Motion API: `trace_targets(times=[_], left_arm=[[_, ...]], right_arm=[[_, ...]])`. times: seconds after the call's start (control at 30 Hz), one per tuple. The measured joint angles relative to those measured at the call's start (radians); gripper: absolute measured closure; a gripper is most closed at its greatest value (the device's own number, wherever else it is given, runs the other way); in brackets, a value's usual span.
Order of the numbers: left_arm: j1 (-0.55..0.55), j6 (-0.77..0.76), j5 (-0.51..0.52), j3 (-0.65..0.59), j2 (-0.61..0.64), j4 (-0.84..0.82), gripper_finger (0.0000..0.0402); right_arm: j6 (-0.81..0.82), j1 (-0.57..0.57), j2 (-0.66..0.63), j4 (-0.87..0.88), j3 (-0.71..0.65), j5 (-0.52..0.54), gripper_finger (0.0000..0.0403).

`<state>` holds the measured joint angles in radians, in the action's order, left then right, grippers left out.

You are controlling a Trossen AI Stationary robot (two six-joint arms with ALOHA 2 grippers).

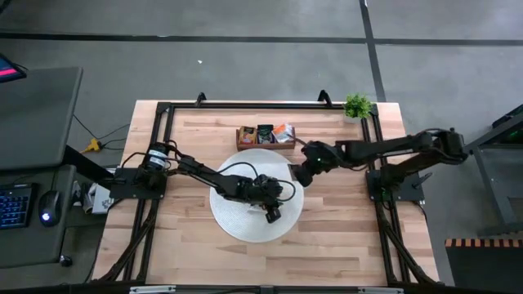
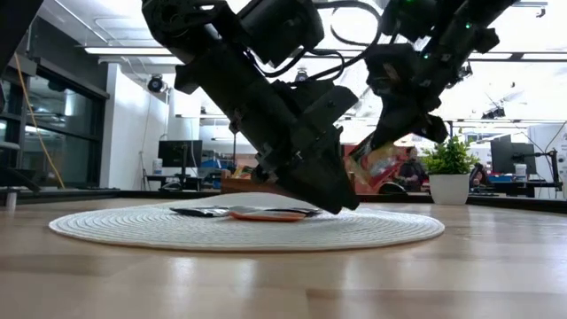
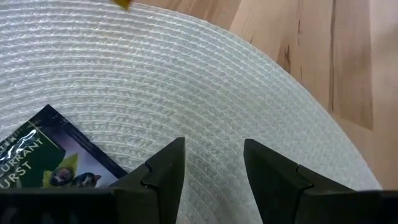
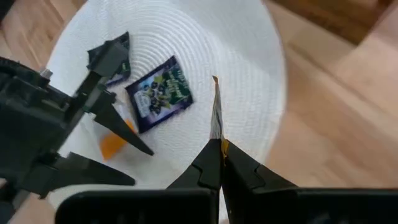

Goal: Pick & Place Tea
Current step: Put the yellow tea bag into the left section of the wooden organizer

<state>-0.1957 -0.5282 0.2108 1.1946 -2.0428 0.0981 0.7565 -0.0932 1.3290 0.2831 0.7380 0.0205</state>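
A round white mat (image 1: pixel 233 220) lies mid-table. On it lie a dark purple sachet (image 4: pixel 160 93), an orange sachet (image 4: pixel 113 144) and another dark one (image 4: pixel 118 78) partly behind my left gripper; they show flat in the low view (image 2: pixel 252 213). My left gripper (image 3: pixel 214 149) is open and empty just above the mat (image 3: pixel 249 81), next to a black sachet (image 3: pixel 43 158). My right gripper (image 4: pixel 219 146) is over the mat's far right edge (image 1: pixel 301 175), shut on a thin sachet (image 4: pixel 216 109) seen edge-on. The wooden tray (image 1: pixel 265 146) holds more sachets. My right gripper pinches one edge of the thin sachet (image 4: pixel 217 138) between its two fingertips. The sachet sticks out forward past the fingers, edge-on to the wrist camera. It is lifted clear above the mat.
A small potted plant (image 1: pixel 357 106) stands at the table's far right corner. The tray stands just beyond the mat's far edge. Bare wood (image 1: pixel 351 237) lies right of the mat and toward the near edge. A black frame (image 1: pixel 163 110) borders the table.
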Motion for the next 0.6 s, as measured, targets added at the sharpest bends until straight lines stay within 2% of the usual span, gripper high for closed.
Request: trace_targets(times=[0.17,0.37,0.6], left_arm=[[0.001,-0.003,0.009,0.003,0.058,-0.026,0.0238],[0.045,0.024,0.071,0.002,0.162,-0.101,0.0238],[0.136,0.089,-0.032,0.003,0.251,-0.086,0.0238]], right_arm=[[-0.082,-0.029,-0.059,0.061,0.0,-0.001,0.0403],[-0.18,-0.056,-0.102,0.079,0.0,-0.028,0.0403],[-0.316,-0.058,-0.174,0.041,0.0,-0.053,0.0403]])
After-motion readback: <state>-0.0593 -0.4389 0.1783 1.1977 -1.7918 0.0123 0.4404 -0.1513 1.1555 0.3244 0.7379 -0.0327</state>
